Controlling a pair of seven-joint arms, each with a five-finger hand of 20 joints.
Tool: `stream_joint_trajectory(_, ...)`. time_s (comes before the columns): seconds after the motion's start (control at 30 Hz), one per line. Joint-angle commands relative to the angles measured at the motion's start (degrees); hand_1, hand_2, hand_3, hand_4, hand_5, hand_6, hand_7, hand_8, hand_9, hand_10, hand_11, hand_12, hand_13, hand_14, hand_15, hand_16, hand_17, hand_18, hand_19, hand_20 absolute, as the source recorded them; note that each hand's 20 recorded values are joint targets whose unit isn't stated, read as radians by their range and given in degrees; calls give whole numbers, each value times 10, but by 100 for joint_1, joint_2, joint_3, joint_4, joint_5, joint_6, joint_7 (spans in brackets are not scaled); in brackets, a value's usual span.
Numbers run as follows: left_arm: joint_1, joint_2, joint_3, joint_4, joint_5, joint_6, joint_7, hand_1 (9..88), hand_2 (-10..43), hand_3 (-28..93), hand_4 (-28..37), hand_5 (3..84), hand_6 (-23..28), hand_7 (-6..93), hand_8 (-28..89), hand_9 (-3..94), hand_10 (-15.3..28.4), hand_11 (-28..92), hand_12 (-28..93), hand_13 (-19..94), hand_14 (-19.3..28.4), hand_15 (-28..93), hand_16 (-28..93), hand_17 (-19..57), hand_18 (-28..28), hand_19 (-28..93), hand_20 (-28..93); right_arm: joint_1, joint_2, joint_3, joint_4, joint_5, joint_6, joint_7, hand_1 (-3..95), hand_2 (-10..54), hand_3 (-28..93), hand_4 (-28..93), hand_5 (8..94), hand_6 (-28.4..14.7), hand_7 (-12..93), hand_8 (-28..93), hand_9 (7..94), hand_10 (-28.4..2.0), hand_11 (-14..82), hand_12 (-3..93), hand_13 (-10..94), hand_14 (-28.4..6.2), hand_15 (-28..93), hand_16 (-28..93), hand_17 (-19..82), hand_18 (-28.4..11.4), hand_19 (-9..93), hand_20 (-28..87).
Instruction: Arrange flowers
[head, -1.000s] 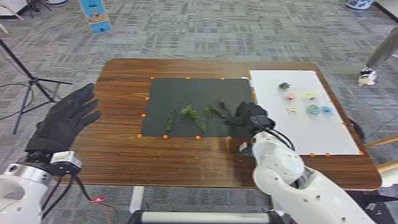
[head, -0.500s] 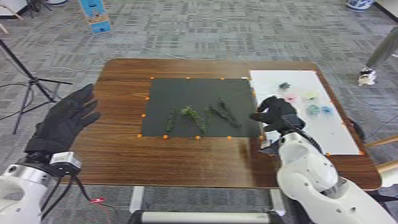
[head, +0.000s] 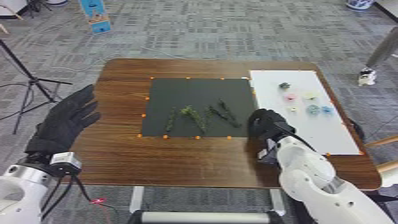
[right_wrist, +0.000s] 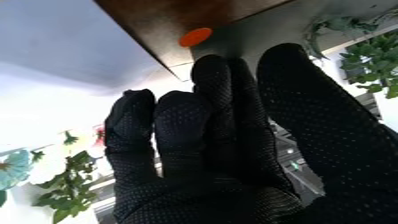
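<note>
My right hand (head: 268, 125) is over the gap between the dark mat and the white board, with nothing in it. In the right wrist view the same hand (right_wrist: 213, 150) has its fingers curled. Green sprigs (head: 192, 116) and darker stems (head: 224, 112) lie on the dark mat (head: 200, 89), left of that hand. Small blossoms, among them a pink one (head: 290, 97), a yellow one (head: 311, 94) and a blue one (head: 327, 110), rest on the white board (head: 284, 78). My left hand (head: 64, 117) is raised at the table's left edge, open and holding nothing.
Orange markers (head: 197, 137) line the mat and board on the brown table (head: 200, 165). A black tripod (head: 32, 79) stands on the floor to the left. Greenery (right_wrist: 373, 60) shows near the thumb in the right wrist view.
My right hand moved right from the mat's stems onto the board, then slightly back left and nearer the front. The stems stay on the mat. My left hand kept still.
</note>
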Motion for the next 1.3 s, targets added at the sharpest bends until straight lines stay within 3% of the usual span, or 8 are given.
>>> stream_joint_trajectory(0.03,60,-10,-33,-20,-41,2,-11,283,-95,611,-283,236,16,155,-93,163,83,103,178,124,105,111,51,-88,147,349,80,-9,91,-273,-81,35,-227,-242,415,-83,852,-184,485,-44,251,-99,533,-124,422,677,563,-116,785,498,273,-202,822,531)
stream_joint_trajectory(0.57,-5,18,5,3,-45,50,-32,284,-95,611,-283,236,16,154,-93,164,83,102,177,124,105,109,51,-88,147,349,80,141,328,-579,-385,-127,-413,-363,396,-88,850,-189,510,-51,248,-99,541,-127,435,660,575,-120,797,454,277,-204,822,529)
stream_joint_trajectory(0.77,96,-20,-56,-49,-38,52,5,284,-95,611,-283,236,16,153,-92,164,83,101,177,124,105,109,52,-88,148,349,80,43,331,-515,-475,-44,-476,-397,390,-87,849,-188,514,-52,247,-98,544,-129,437,660,577,-121,800,446,280,-205,824,528)
stream_joint_trajectory(1.3,88,-31,-56,-39,-31,40,13,282,-95,613,-283,236,16,153,-92,164,83,101,178,124,104,109,52,-89,148,349,80,0,298,-551,-615,13,-658,-555,379,-83,848,-184,525,-52,246,-96,551,-131,446,645,581,-118,797,442,283,-207,827,525)
